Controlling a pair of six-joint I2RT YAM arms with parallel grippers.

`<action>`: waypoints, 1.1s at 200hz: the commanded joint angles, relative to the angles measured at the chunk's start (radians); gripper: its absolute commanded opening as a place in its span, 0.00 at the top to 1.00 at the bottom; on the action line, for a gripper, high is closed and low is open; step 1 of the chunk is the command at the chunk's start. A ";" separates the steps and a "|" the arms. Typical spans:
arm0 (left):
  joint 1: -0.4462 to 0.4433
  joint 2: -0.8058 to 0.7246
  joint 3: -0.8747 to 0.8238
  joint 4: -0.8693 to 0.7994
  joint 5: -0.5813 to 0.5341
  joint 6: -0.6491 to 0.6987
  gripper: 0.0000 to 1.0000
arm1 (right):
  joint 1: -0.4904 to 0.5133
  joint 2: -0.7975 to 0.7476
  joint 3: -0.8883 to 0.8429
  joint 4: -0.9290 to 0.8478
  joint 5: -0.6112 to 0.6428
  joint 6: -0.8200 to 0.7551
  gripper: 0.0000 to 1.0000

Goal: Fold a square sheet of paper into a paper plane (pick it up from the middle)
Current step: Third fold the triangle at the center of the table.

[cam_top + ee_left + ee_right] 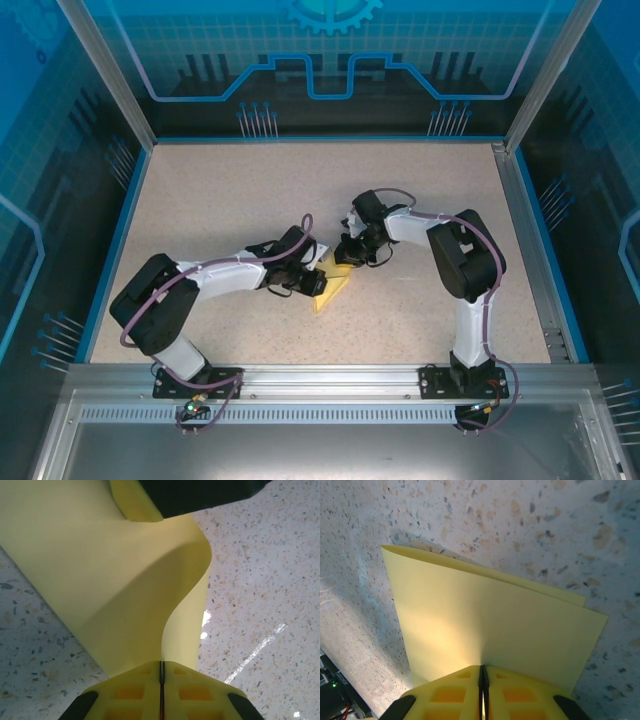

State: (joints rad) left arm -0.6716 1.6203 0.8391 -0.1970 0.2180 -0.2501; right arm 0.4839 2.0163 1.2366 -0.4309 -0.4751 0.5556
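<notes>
L gripper (161,670): clenched on sheet (100,580) edge
R gripper (482,672): clenched on same sheet, folded, at table (230,190) centre
Risk: sheet bows btwn grippers; pull = tear, push = stray crease
Layers: maybe misaligned, view unclear

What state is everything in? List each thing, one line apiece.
yellow sheet of paper: folded double, bowed in a curve at the left gripper's end, not yet a plane.
left gripper: jaws shut on the sheet's edge.
right gripper: jaws shut on the folded sheet.
</notes>
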 commanded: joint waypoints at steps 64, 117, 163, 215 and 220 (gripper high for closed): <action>0.028 0.051 0.010 0.005 0.029 0.051 0.89 | 0.015 0.035 0.016 -0.042 0.011 -0.008 0.88; 0.033 0.061 0.020 0.012 0.033 0.066 0.87 | 0.015 0.036 0.007 -0.037 0.012 -0.005 0.88; 0.037 0.067 0.029 0.025 0.045 0.071 0.87 | 0.015 0.036 -0.003 -0.026 0.009 0.003 0.88; 0.041 0.093 0.041 0.012 0.040 0.078 0.86 | 0.015 0.041 -0.003 -0.019 0.010 0.009 0.88; 0.041 0.096 0.041 0.010 0.036 0.079 0.86 | 0.016 0.042 -0.003 -0.020 0.010 0.009 0.88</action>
State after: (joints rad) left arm -0.6434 1.6890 0.8505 -0.1791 0.2340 -0.2016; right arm 0.4839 2.0186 1.2400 -0.4347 -0.4755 0.5571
